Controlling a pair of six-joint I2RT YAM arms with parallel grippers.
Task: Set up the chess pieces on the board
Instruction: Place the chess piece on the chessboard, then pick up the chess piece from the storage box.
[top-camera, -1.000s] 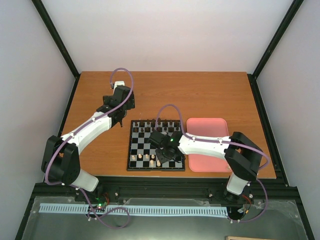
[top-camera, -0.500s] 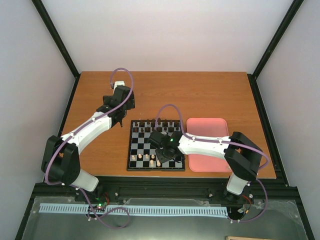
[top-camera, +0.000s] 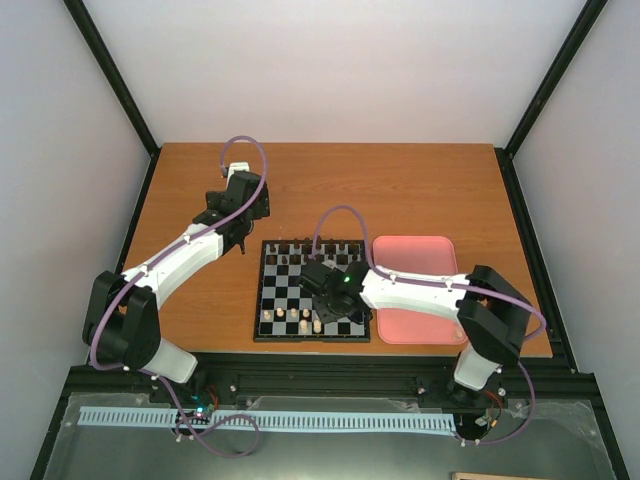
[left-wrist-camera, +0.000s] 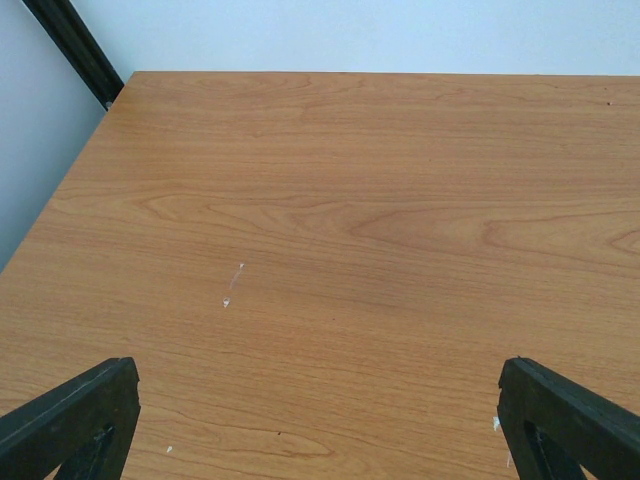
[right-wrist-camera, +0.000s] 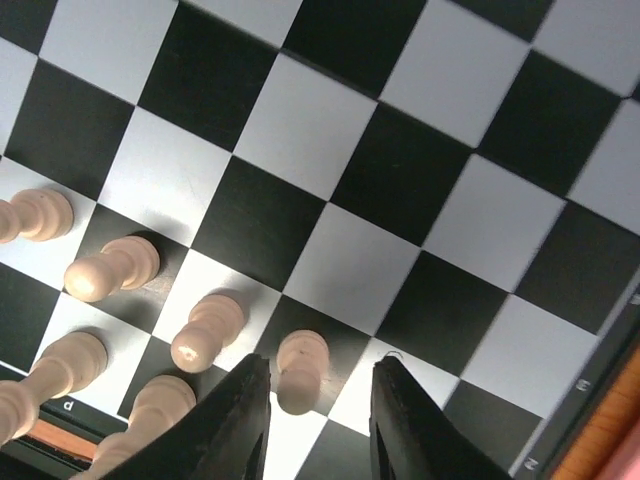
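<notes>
The board (top-camera: 290, 292) lies in the middle of the table, its checks filling the right wrist view (right-wrist-camera: 400, 180). Several cream chess pieces (top-camera: 283, 316) stand along its near rows. My right gripper (top-camera: 328, 306) hangs low over them. In its wrist view the right gripper (right-wrist-camera: 322, 372) is open round an upright cream pawn (right-wrist-camera: 302, 365); the pawn stands on a dark square close to the left finger, with a gap to the right finger. More cream pieces (right-wrist-camera: 208, 330) stand to the left. My left gripper (top-camera: 236, 240) is open over bare wood, its fingers (left-wrist-camera: 70, 420) wide apart.
A pink tray (top-camera: 415, 290) lies just right of the board, under my right arm. Dark pieces (top-camera: 290, 250) line the board's far rows. Black frame posts and white walls ring the wooden table (left-wrist-camera: 330, 200).
The right jaws were almost shut and have parted, with the pawn standing on its square. The left arm has not moved.
</notes>
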